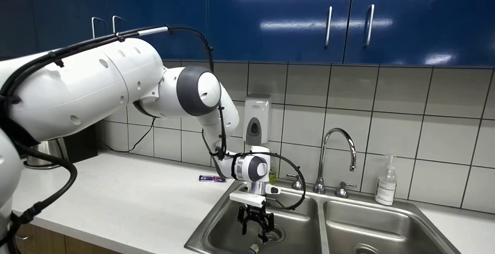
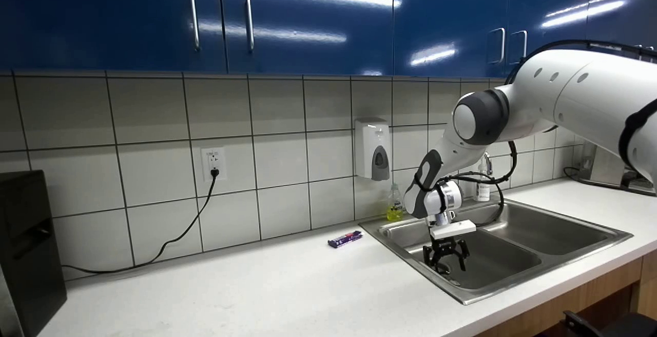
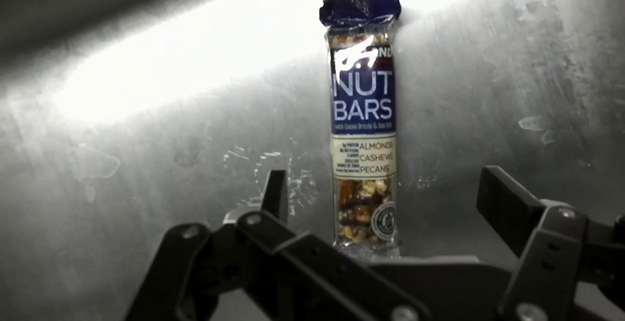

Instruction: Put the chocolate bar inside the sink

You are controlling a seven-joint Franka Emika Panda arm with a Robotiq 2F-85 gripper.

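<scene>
The chocolate bar (image 3: 365, 101) is a clear-wrapped bar with a navy "NUT BARS" label, a cream band and nuts showing. It lies flat in the left basin of the steel sink (image 1: 323, 227); the sink also shows in an exterior view (image 2: 552, 261). In an exterior view the bar (image 1: 255, 247) is cut by the lower edge and partly covered by a finger. My gripper (image 3: 383, 184) is open, low in that basin, with the bar between the finger lines and apart from both fingers. The gripper also shows in both exterior views (image 1: 255, 235) (image 2: 451, 268).
A purple wrapped item (image 1: 212, 178) lies on the counter left of the sink. The chrome faucet (image 1: 321, 165) rises behind the basins. A pump bottle (image 1: 386, 186) stands at the back right, a yellow-green soap bottle (image 2: 394, 206) behind the arm. A wall dispenser (image 1: 257, 118) hangs above.
</scene>
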